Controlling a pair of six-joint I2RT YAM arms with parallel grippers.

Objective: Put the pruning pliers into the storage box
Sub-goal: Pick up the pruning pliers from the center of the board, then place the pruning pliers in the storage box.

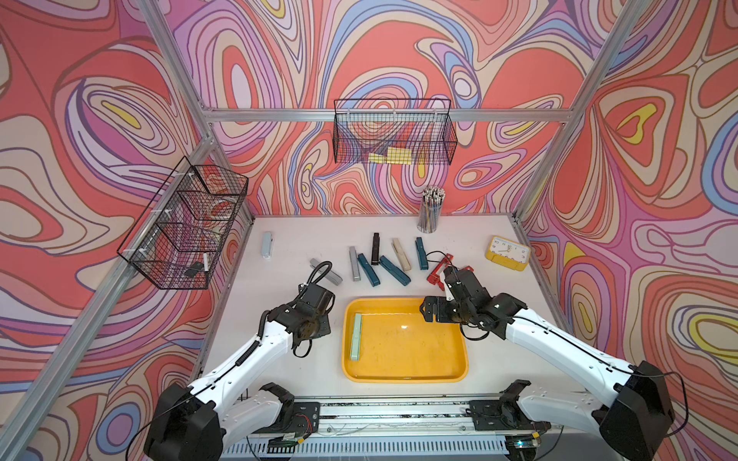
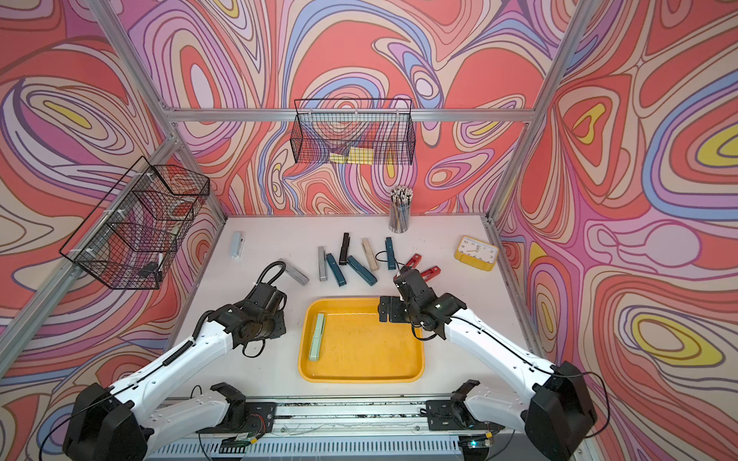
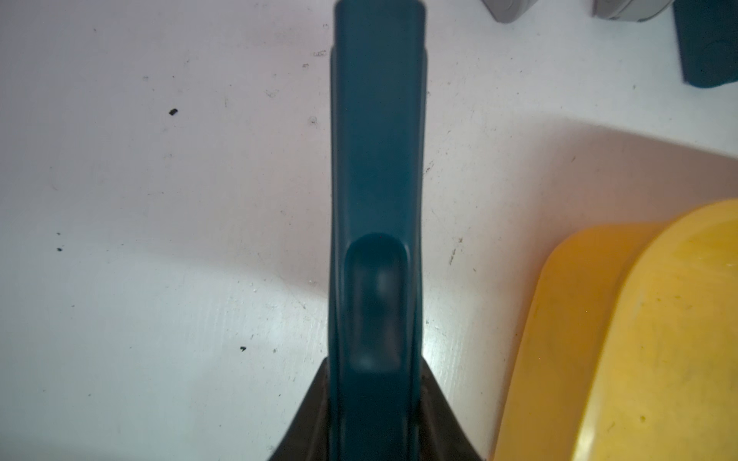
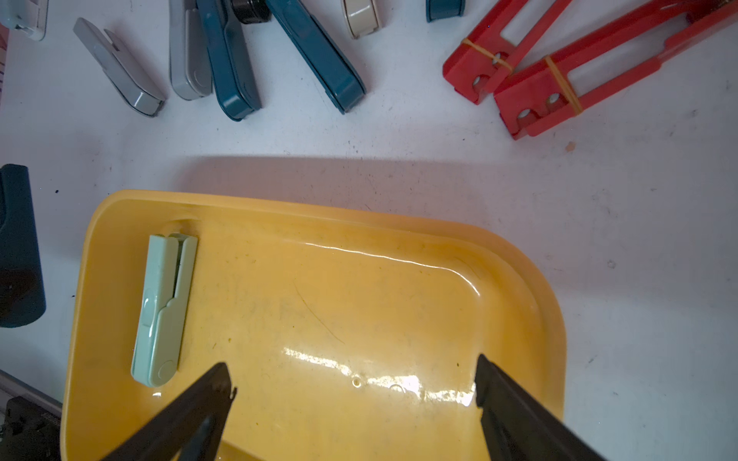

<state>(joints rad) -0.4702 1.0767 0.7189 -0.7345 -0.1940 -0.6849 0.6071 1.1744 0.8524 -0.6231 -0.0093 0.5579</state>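
The storage box [image 1: 403, 378] [image 2: 359, 377] is a shallow yellow tray in front of the middle of the table. One pale green pruning plier [image 1: 356, 337] [image 4: 163, 311] lies along its left wall. My left gripper [image 3: 375, 361] is shut on a teal plier [image 3: 377, 159], held just left of the tray [image 3: 639, 339] above bare table; in both top views the wrist hides it. My right gripper [image 1: 429, 311] [image 4: 353, 371] hangs open and holds nothing over the tray's far right corner. Behind the tray lie grey [image 1: 354, 263], teal [image 1: 368, 270], black [image 1: 375, 248], beige [image 1: 401, 254] and red [image 1: 437, 271] pliers.
A yellow clock [image 1: 508, 253] stands at the back right and a cup of pencils [image 1: 430, 211] at the back. A pale blue plier [image 1: 266, 244] lies apart at the back left. Wire baskets hang on the back wall [image 1: 393, 135] and left wall [image 1: 183, 231].
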